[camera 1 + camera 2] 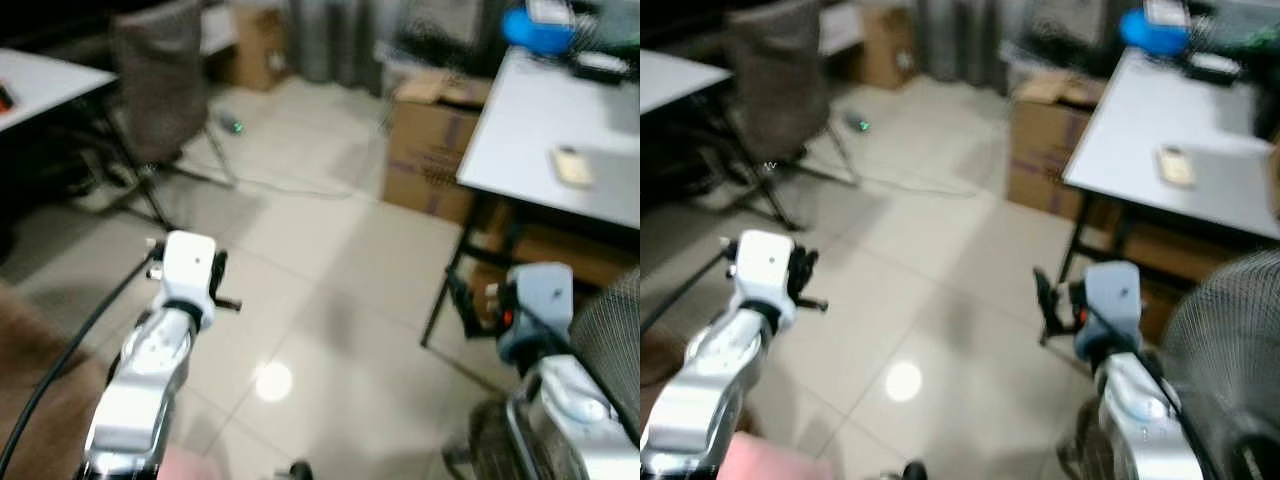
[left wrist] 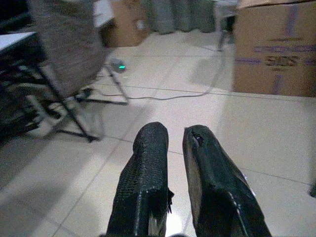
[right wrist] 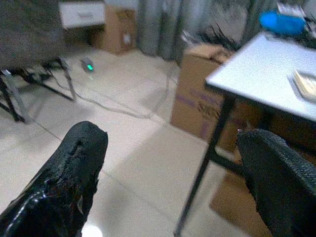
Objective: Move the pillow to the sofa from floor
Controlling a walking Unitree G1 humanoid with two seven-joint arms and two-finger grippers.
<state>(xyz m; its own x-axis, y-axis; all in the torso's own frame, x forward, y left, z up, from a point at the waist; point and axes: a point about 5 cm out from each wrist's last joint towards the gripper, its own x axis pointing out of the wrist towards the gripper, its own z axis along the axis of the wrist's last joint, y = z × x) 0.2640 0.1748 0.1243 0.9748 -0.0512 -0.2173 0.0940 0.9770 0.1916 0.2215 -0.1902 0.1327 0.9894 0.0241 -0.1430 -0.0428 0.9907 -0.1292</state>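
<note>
Robot is standing in an office-like room, head camera blurred and looking down at the tiled floor (image 1: 330, 300) — judging by that, it's walking or turning, searching for the pillow. Left end effector (image 2: 170, 148) is held out high above the floor, fingers nearly together with a narrow gap, gripping nothing. Right end effector (image 3: 173, 163) is spread wide, empty, pointing toward the leg of the white tabletop (image 1: 560, 140). Cardboard box (image 1: 430, 150) is sitting just beside that tabletop, a grey chair (image 1: 155, 80) well apart on the robot's left, a cable (image 2: 163, 96) trailing across the tiles. Something pink (image 1: 770, 460) is poking in at the bottom edge between the arms — cannot tell whether that's the pillow; brown surface (image 1: 30, 380) at lower left could be the sofa, unsure. Next move calls for bringing the pillow into clear view, then lowering an opened end effector onto it.
</note>
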